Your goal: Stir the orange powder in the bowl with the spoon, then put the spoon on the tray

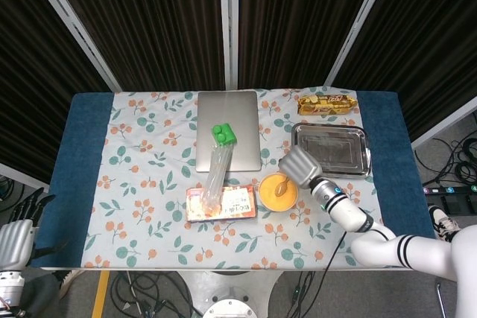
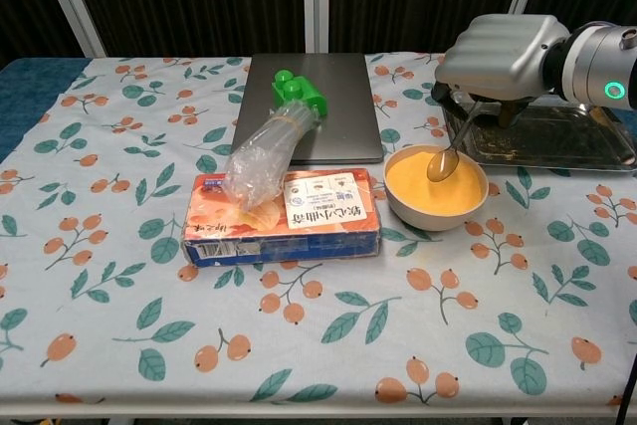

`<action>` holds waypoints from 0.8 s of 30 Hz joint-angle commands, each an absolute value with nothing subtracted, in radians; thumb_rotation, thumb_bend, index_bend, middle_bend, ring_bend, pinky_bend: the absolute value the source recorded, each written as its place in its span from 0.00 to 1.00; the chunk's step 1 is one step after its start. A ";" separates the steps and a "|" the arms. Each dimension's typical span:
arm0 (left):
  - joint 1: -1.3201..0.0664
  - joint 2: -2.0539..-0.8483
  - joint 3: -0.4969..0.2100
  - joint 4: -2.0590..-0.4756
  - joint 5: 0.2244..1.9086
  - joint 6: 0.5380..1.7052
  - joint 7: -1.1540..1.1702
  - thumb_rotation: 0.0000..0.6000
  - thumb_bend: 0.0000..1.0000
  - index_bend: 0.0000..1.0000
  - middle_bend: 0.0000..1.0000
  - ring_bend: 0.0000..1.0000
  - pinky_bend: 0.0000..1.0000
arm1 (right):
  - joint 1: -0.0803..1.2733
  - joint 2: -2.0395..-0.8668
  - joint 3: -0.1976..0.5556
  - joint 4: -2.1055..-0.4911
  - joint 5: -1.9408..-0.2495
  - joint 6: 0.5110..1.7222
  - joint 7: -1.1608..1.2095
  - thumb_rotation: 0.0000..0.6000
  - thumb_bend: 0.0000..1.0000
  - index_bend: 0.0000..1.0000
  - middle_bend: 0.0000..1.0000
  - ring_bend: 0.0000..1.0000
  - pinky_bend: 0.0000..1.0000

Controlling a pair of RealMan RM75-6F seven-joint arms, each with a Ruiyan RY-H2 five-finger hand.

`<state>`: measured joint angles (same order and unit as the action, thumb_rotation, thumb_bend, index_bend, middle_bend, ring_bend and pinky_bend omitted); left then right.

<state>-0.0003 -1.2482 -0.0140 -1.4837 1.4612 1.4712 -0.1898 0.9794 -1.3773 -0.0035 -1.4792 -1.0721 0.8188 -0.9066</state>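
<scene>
Fingers of right hand (image 2: 503, 55) grip spoon (image 2: 450, 152) above bowl (image 2: 436, 187).

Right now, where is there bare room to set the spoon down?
The tray floor behind the bowl is bare. The cloth in front of the box is open too. Between laptop, bottle and bowl it is crowded.

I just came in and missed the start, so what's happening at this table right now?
The robot's right hand holds a spoon by its handle, with the spoon's scoop over the orange powder in the bowl. The metal tray where the spoon is to go sits just behind the bowl and holds no spoon yet. The left hand is off the table's left corner, holding nothing. A snack box, plastic bottle and laptop lie untouched nearby.
</scene>
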 commanded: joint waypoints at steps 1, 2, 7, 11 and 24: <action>0.000 -1.249 -0.014 -1.482 1.463 1.472 -0.192 1.00 0.12 0.20 0.12 0.08 0.12 | 1.018 -1.339 -0.039 -1.514 -1.087 0.823 -1.043 1.00 0.46 0.68 0.96 0.98 1.00; 0.000 -1.249 -0.013 -1.482 1.463 1.472 -0.192 1.00 0.12 0.20 0.12 0.08 0.12 | 1.025 -1.338 -0.045 -1.515 -1.086 0.821 -1.070 1.00 0.46 0.68 0.96 0.98 1.00; -0.001 -1.252 -0.012 -1.477 1.463 1.468 -0.198 1.00 0.12 0.20 0.12 0.08 0.12 | 1.049 -1.350 -0.066 -1.513 -1.078 0.829 -1.181 1.00 0.47 0.71 0.96 0.98 1.00; -0.003 -1.255 -0.012 -1.472 1.462 1.464 -0.203 1.00 0.12 0.20 0.12 0.08 0.12 | 1.063 -1.376 -0.078 -1.509 -1.071 0.845 -1.263 1.00 0.47 0.73 0.97 0.98 1.00; -0.003 -1.265 -0.012 -1.452 1.456 1.456 -0.223 1.00 0.12 0.20 0.12 0.08 0.12 | 1.100 -1.476 -0.099 -1.489 -1.007 0.885 -1.463 1.00 0.49 0.79 0.97 0.98 1.00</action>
<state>-0.0032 -1.2645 -0.0120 -1.4525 1.4565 1.4562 -0.2226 1.0943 -1.4633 -0.0958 -1.4924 -1.0156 0.8777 -1.4490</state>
